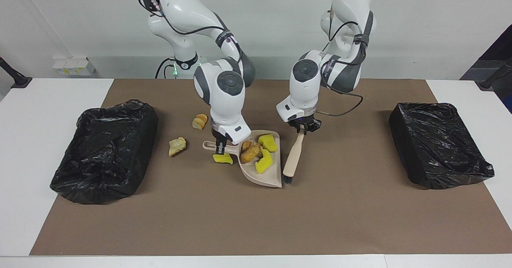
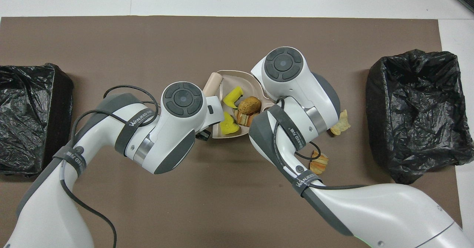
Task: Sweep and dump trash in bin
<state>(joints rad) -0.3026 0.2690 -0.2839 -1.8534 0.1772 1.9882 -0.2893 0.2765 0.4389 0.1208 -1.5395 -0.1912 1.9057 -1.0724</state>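
Now, as both arms at this table, my readout:
Left gripper (image 1: 303,129): clamped on the top of the brush handle, low over the brown mat (image 1: 256,220).
Brush (image 1: 293,158): beige, slanting down from my left fingers; its dark bristles rest on the mat just beside the dustpan's open edge, at its 3 o'clock in the facing view.
Right gripper (image 1: 220,143): closed on the dustpan's handle, above the mat.
Dustpan (image 1: 269,178): beige, lying at mid-table, its open mouth turned toward the left arm's side.
Trash in the pan: two yellow sponge chunks (image 1: 267,143) and two tan bread-like bits (image 1: 251,152), spread across the pan's middle, the yellow ones nearer its open edge.
Trash on the mat: one yellow chunk (image 1: 223,159) touching the pan handle, at the pan's 9 o'clock in the facing view; a bread bit (image 1: 177,146) and a striped roll (image 1: 199,121) well apart from the pan, toward the right arm's end.
Bins: one black-bagged bin (image 1: 105,156) at the right arm's end, another (image 1: 439,144) at the left arm's end, both well apart from the pan.
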